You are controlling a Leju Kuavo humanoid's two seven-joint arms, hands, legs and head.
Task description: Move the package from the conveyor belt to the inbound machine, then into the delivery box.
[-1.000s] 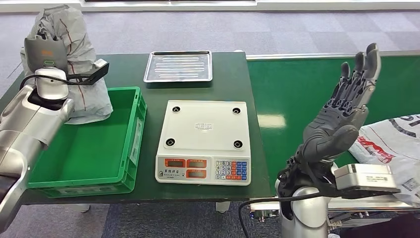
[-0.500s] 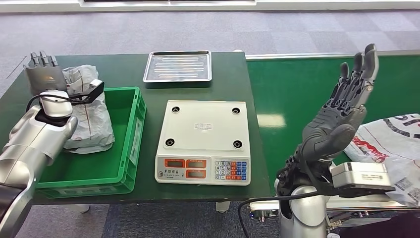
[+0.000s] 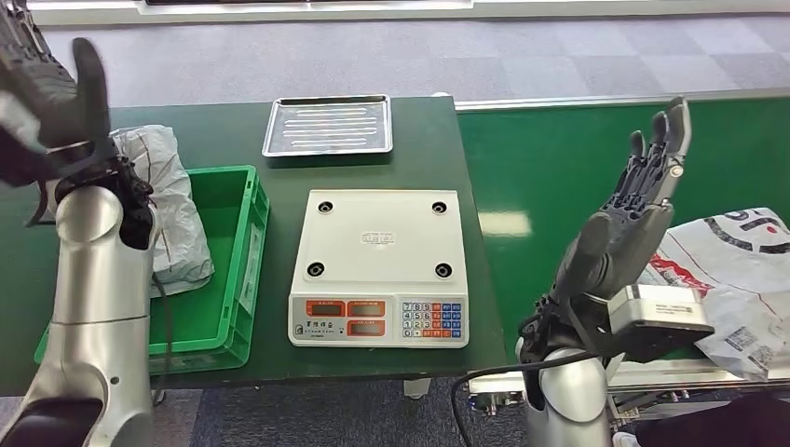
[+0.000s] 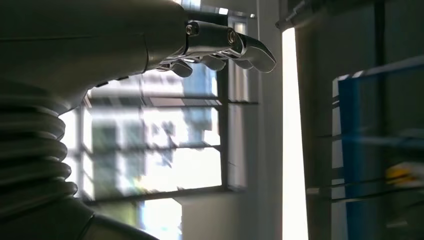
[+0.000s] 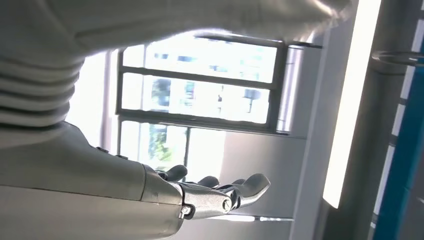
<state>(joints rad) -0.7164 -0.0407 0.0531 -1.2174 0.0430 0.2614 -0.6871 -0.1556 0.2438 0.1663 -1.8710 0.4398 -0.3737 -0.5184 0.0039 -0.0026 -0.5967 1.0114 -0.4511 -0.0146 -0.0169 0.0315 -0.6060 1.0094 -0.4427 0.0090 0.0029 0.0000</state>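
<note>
— Where does the grey package (image 3: pixel 166 209) lie?

— In the green box (image 3: pixel 228 279), at about nine o'clock from the scale (image 3: pixel 380 268). It rests against the box's far left part, crumpled, partly behind the robot's left arm.

— And the left hand (image 3: pixel 47 102)?

— Raised high at the ten o'clock corner of the head view, blurred, above and apart from the package. It holds nothing; its fingers (image 4: pixel 235 47) lie stretched out and close together in the left wrist view, against a bright window.

— The right hand (image 3: pixel 633 209)?

— It stands upright at three o'clock from the scale, over the green conveyor belt (image 3: pixel 578 177). Its fingers (image 3: pixel 666 140) point up and stand apart, with nothing in them. The right wrist view shows the fingers (image 5: pixel 235 192) only slightly bent, free of any object.

— Anything else on the belt?

— A second white bag (image 3: pixel 736 275) with red and black print lies at the four o'clock edge, just beside the right wrist, not touched by the hand.

— And on the desk (image 3: pixel 429 130)?

— The scale sits in the middle with nothing on its white plate, its keypad and displays toward the robot. A metal tray (image 3: pixel 328 125) lies at twelve o'clock from it, well apart from both hands.
</note>
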